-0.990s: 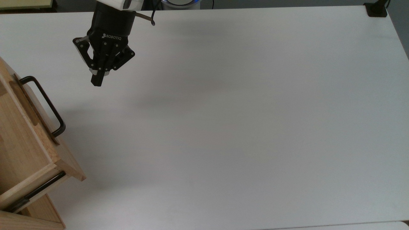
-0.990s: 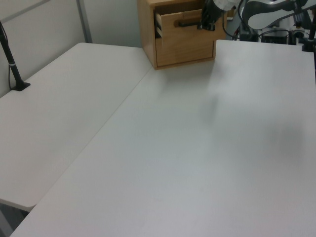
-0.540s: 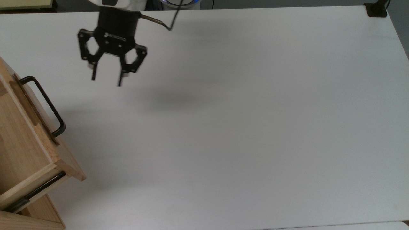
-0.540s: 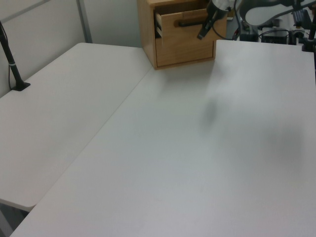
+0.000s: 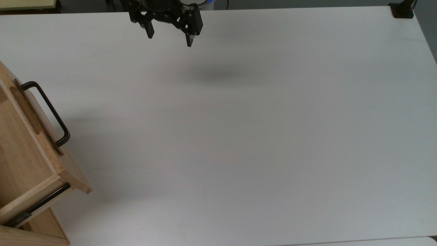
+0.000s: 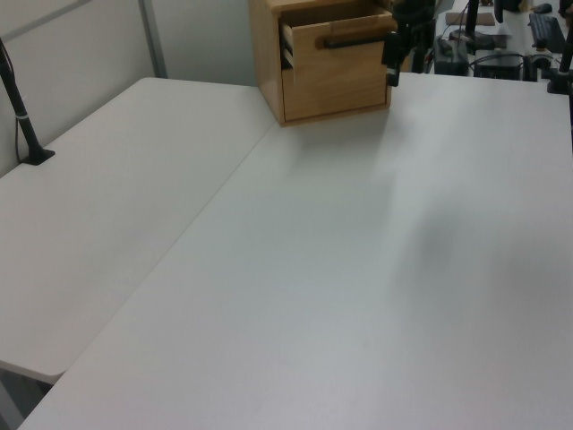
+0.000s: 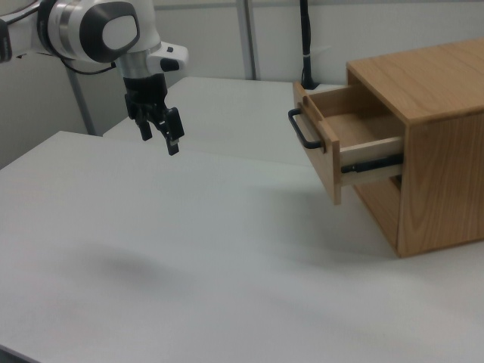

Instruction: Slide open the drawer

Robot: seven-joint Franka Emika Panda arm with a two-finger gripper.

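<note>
The drawer already stands pulled partway out of its cabinet, while the gripper, fingers spread and empty, hangs well apart at the top view's upper edge.

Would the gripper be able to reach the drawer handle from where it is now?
Probably yes: the open gripper hangs above bare table, and nothing lies between it and the handle, which sticks out clear of the drawer front.

pine drawer, black handle, white table
</note>
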